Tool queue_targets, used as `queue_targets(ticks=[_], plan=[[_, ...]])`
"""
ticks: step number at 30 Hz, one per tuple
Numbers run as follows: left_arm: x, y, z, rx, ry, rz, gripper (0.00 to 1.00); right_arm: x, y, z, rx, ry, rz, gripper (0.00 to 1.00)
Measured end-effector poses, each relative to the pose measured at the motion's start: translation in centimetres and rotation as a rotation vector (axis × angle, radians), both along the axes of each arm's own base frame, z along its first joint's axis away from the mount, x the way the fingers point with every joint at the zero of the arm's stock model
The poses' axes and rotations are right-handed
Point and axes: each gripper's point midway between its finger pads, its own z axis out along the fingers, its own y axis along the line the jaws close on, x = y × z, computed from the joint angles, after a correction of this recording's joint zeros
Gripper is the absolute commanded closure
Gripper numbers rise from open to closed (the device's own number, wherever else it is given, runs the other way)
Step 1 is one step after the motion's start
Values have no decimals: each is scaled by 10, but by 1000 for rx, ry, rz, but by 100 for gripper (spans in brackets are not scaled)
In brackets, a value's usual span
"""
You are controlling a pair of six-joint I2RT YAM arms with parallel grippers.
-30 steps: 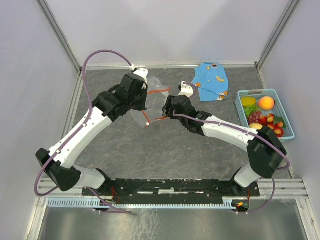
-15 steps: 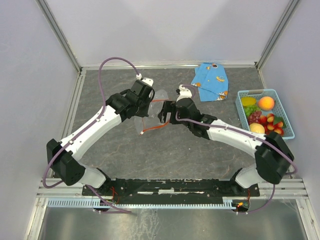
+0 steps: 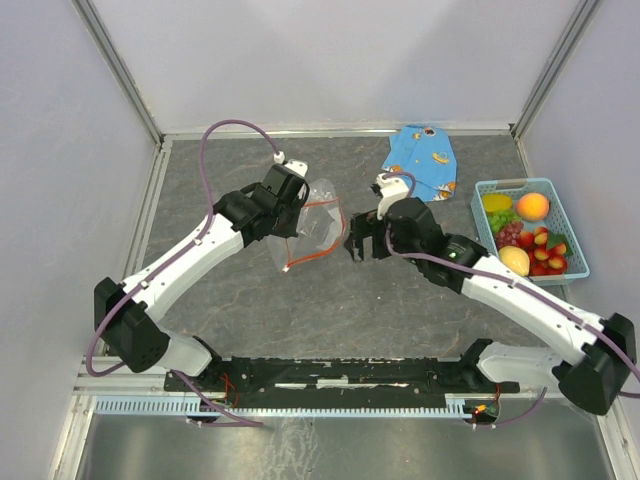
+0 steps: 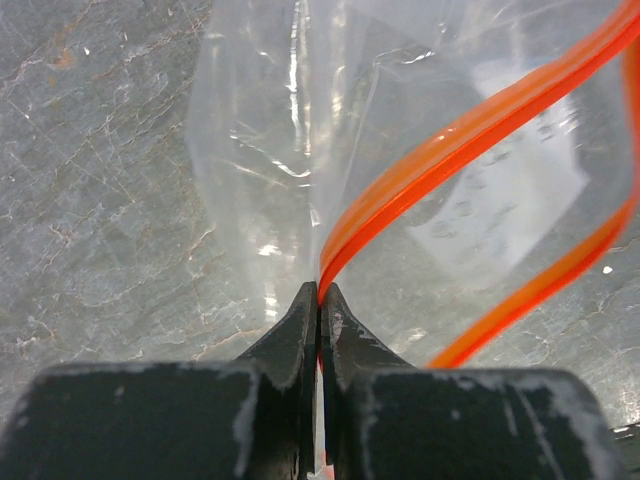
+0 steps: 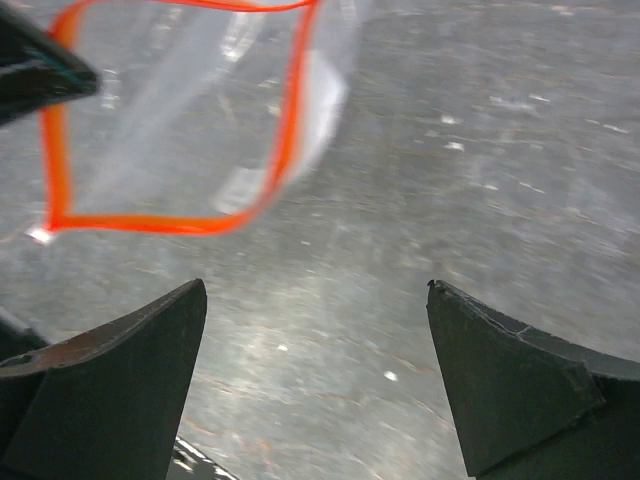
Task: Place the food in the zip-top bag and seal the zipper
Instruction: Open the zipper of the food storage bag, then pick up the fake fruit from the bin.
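The clear zip-top bag (image 3: 312,225) hangs open at mid-table, its orange-red zipper (image 3: 318,250) forming a wide loop. My left gripper (image 3: 300,208) is shut on the zipper strip (image 4: 420,165) at the bag's mouth and holds the bag (image 4: 270,150) up. My right gripper (image 3: 358,245) is open and empty just right of the bag; in the right wrist view the open mouth (image 5: 180,120) lies ahead to the upper left of that gripper (image 5: 315,300). The food sits in the light-blue basket (image 3: 575,225): peach (image 3: 532,206), lemon (image 3: 497,203), apple (image 3: 514,260), grapes (image 3: 510,232), strawberries (image 3: 548,255).
A folded blue patterned cloth (image 3: 422,160) lies at the back, right of centre. Metal frame rails (image 3: 150,200) border the grey stone-look table (image 3: 330,310). White walls enclose three sides.
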Motion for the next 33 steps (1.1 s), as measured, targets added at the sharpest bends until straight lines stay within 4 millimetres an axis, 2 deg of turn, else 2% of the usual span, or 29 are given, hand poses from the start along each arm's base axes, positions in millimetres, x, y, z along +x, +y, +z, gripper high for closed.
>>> queue_targets(ticks=[5, 7, 9, 14, 18, 23, 27, 33], plan=[[-3, -2, 5, -30, -5, -14, 97, 3, -62, 2, -129, -12, -130, 1], [-4, -2, 9, -41, -11, -16, 97, 7, -98, 3, -192, -9, -228, 1], [-4, -2, 12, -48, -20, -17, 97, 11, -125, 3, -236, 0, -311, 1], [-5, 0, 17, -63, -38, -13, 97, 18, -200, -6, -309, 74, -561, 1], [-4, 3, 18, -70, -43, -8, 97, 17, -246, -17, -298, 128, -736, 1], [-4, 2, 17, -80, -37, -12, 97, 8, -297, -44, -274, 214, -931, 1], [-5, 2, 16, -84, -33, -15, 97, 4, -329, -64, -242, 268, -1059, 1], [-4, 1, 15, -94, -29, -17, 97, 3, -361, -85, -154, 311, -1176, 1]])
